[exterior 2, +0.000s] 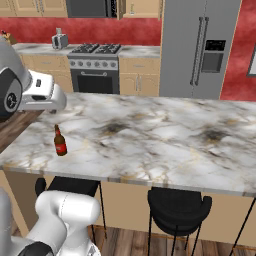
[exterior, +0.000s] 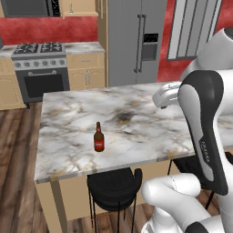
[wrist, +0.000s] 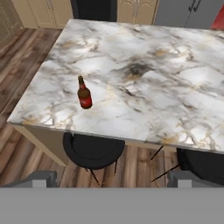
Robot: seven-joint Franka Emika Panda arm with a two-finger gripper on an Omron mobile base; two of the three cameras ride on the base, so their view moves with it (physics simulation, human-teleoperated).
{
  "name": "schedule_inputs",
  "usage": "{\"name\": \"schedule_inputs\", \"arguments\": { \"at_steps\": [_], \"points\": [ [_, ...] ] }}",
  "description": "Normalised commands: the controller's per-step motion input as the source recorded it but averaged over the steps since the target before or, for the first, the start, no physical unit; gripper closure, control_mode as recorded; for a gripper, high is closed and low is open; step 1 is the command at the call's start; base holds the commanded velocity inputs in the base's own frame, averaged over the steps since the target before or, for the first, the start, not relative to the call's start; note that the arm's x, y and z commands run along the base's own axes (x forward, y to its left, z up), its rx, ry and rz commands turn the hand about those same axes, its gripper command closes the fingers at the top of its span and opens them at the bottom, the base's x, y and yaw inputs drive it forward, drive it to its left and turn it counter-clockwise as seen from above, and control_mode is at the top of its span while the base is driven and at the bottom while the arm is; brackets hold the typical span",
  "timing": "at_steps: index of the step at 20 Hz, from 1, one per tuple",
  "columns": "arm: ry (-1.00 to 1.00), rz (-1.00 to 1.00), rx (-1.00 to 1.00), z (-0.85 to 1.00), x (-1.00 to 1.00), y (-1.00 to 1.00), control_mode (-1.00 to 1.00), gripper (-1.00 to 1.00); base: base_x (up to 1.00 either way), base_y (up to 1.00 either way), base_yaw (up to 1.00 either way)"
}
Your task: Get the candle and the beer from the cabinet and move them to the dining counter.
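Observation:
The beer (exterior: 98, 139) (exterior 2: 60, 142) (wrist: 84, 95), a dark brown bottle with a red label, stands upright on the marble dining counter (exterior: 136, 123) (exterior 2: 165, 135) (wrist: 144, 83), near its left end and front edge. My gripper (wrist: 112, 178) is open and holds nothing. It hangs above and in front of the counter's near edge, well apart from the bottle. The candle is out of view. A tan wall cabinet (exterior: 79, 7) (exterior 2: 140, 7) shows at the far wall beside the fridge.
Black stools (exterior: 113, 186) (exterior 2: 179, 207) (wrist: 92, 151) are tucked under the counter's front. A gas stove (exterior: 41, 68) (exterior 2: 95, 65) and a steel fridge (exterior: 132, 36) (exterior 2: 200, 45) line the far red wall. Wooden floor (wrist: 26, 65) lies left of the island.

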Motion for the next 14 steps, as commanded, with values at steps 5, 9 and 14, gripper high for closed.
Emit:
{"name": "schedule_inputs", "arguments": {
  "at_steps": [5, 9, 14],
  "points": [
    [0.00, -0.03, 0.02, -0.06, -0.09, -0.18, -1.00, -1.00, 0.00, 0.00, 0.00],
    [-0.01, -0.06, 0.00, -0.10, -0.14, -0.19, -1.00, -1.00, 0.00, 0.00, 0.00],
    [0.00, -0.08, 0.00, -0.05, -0.04, -0.04, -1.00, -1.00, 0.00, 0.00, 0.00]
  ]
}}
